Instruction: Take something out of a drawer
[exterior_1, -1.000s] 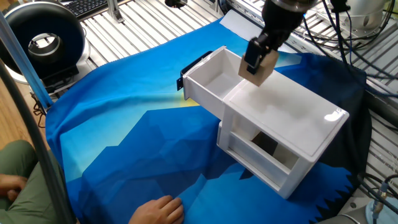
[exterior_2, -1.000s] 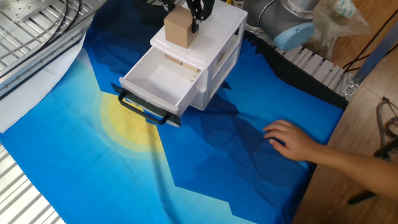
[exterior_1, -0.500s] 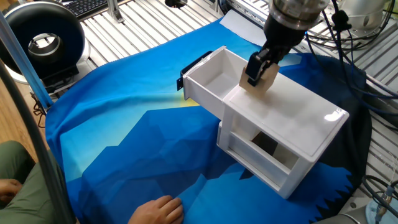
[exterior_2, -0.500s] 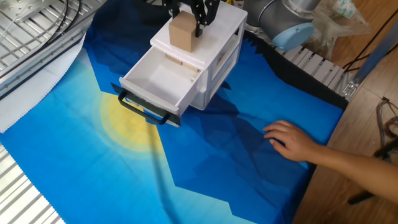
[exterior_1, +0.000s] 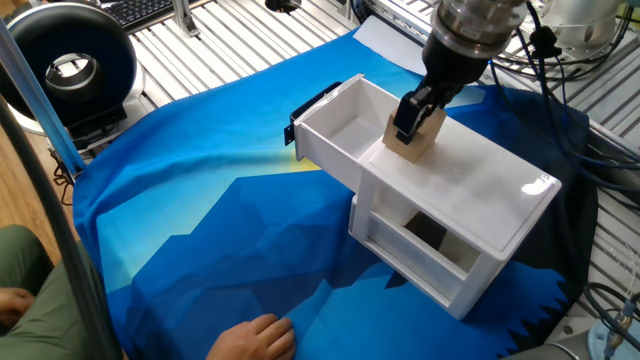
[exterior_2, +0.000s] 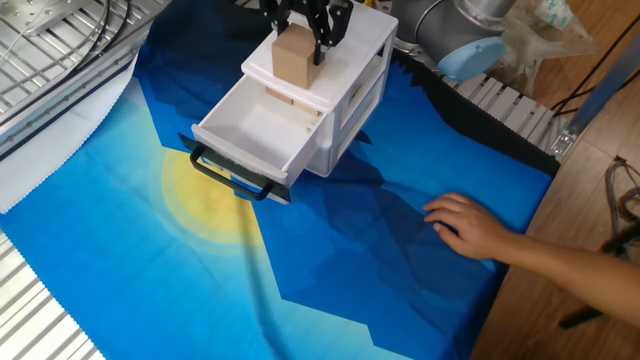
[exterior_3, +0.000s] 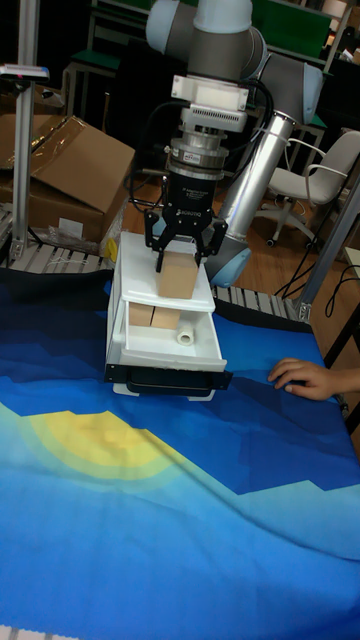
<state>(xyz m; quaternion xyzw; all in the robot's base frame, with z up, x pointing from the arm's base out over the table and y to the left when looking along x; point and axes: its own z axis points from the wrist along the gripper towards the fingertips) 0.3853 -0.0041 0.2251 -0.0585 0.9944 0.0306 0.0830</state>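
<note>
drawer (exterior_2: 252, 135) pulled open, black handle forward | wooden cube (exterior_2: 294, 57) out of it, on or just above the white box's top (exterior_1: 470, 185) | pincer (exterior_3: 183, 262) clamped on cube | left: release, retreat | bystander hand (exterior_2: 468, 224) on blue cloth

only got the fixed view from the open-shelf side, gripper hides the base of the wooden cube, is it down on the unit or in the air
observer: In the tall view the wooden cube looks seated on top of the drawer unit, near its front edge.
operator: anything left in the drawer, looks bare to me
observer: Yes. At the back of the drawer lie two wooden blocks and a small white cylinder.
operator: has the gripper let go
observer: The gripper has one of its fingers on each side of the cube; whether they press on it, I cannot tell.
</note>
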